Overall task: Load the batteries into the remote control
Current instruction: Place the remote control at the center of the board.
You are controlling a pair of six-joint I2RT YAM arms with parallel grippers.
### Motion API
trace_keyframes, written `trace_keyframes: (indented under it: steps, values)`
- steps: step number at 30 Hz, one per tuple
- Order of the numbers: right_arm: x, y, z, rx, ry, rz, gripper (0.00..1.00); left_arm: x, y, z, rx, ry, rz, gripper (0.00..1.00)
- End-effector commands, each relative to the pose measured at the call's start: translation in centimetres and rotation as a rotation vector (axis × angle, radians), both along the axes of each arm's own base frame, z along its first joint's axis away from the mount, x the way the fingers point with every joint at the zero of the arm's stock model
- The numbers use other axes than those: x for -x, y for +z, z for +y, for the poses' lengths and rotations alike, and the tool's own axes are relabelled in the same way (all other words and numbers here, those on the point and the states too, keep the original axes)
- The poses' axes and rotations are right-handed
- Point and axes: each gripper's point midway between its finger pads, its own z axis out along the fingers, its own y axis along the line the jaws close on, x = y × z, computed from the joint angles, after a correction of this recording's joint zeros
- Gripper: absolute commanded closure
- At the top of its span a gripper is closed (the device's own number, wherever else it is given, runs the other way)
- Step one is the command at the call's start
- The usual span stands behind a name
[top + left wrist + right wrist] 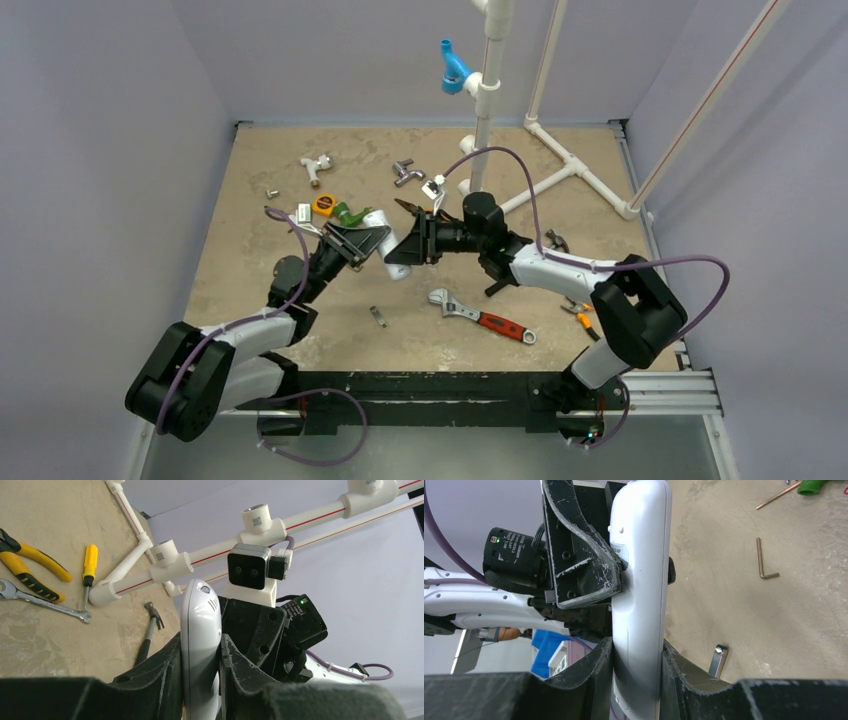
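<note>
White remote control sits raised off the tan surface, mid-scene, between the two arms. Left pincer is clamped on its long edges at one end. Right pincer is narrow, pressing both sides of the other end. Red-handled adjustable wrench lies flat on the surface, nearer and right of the remote control.

One remote control, one red-handled wrench, one yellow-handled screwdriver
</note>
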Motion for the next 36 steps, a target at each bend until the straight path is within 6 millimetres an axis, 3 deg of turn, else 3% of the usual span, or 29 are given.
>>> trace_keyframes:
  steps: [1, 2, 3, 4, 10, 11, 18, 23, 27, 30, 36]
  values:
    - [0.5, 1.9, -0.4, -0.008, 0.003, -0.086, 1.00, 0.2, 4.2, -0.2, 0.068, -0.015, -0.120, 0.74]
    - [0.4, 2.0, -0.6, -0.005, -0.010, -0.098, 1.00, 0.2, 4.2, -0.2, 0.068, -0.017, -0.121, 0.70]
    - [0.3, 2.2, -0.7, -0.002, -0.022, -0.109, 1.00, 0.2, 4.3, -0.2, 0.069, -0.018, -0.124, 0.54]
    - [0.2, 2.3, -0.9, 0.001, -0.036, -0.121, 1.00, 0.3, 4.4, -0.2, 0.068, -0.020, -0.128, 0.46]
    - [-0.6, 2.6, -2.1, 0.044, -0.121, -0.173, 1.00, 0.4, 4.6, -0.4, 0.050, -0.034, -0.136, 0.03]
    - [-0.8, 2.7, -2.3, 0.051, -0.135, -0.184, 1.00, 0.4, 4.3, -0.4, 0.040, -0.034, -0.129, 0.00]
    - [-1.8, 2.1, -4.2, 0.151, -0.240, -0.247, 1.00, 0.0, 0.3, 1.5, -0.102, 0.025, 0.012, 0.00]
    - [-3.0, 0.4, -5.6, 0.371, -0.345, -0.398, 1.00, 0.3, -2.5, 4.8, -0.356, 0.155, 0.164, 0.00]
    - [-3.0, -2.7, -5.6, 0.615, -0.352, -0.533, 1.00, 1.0, -3.4, 8.8, -0.578, 0.298, 0.247, 0.00]
    - [-3.8, -4.6, -5.6, 0.703, -0.391, -0.579, 1.00, 1.5, -3.0, 10.7, -0.657, 0.367, 0.256, 0.00]
    - [-5.4, -7.9, -4.2, 0.792, -0.369, -0.630, 1.00, 2.0, -2.8, 11.3, -0.659, 0.387, 0.242, 0.00]
